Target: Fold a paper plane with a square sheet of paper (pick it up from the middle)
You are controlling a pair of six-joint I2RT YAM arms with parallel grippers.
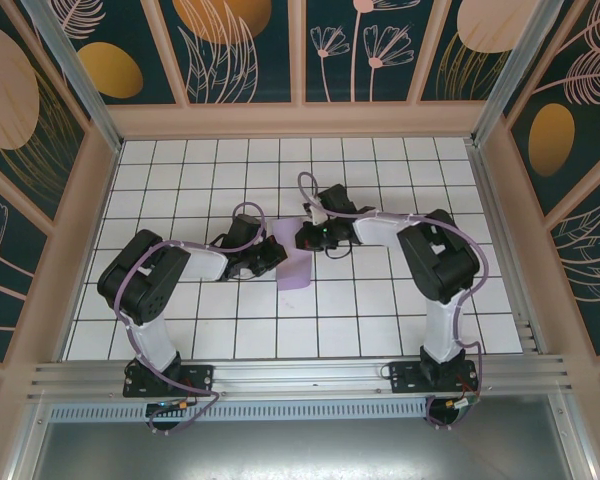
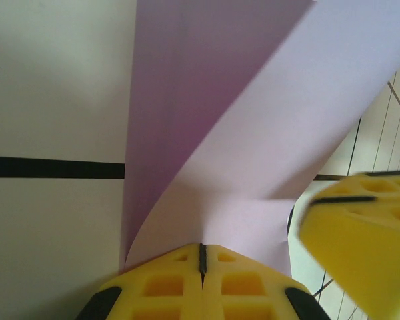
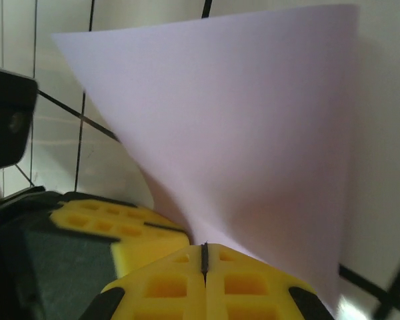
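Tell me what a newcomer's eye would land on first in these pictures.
The pale lavender sheet of paper stands out, curled in the middle of the white tiled table, between the two arms. Both wrist views show it pinched: the bright yellow left fingers and right fingers are shut on it. Dark leaf-patterned wall panels ring the table.
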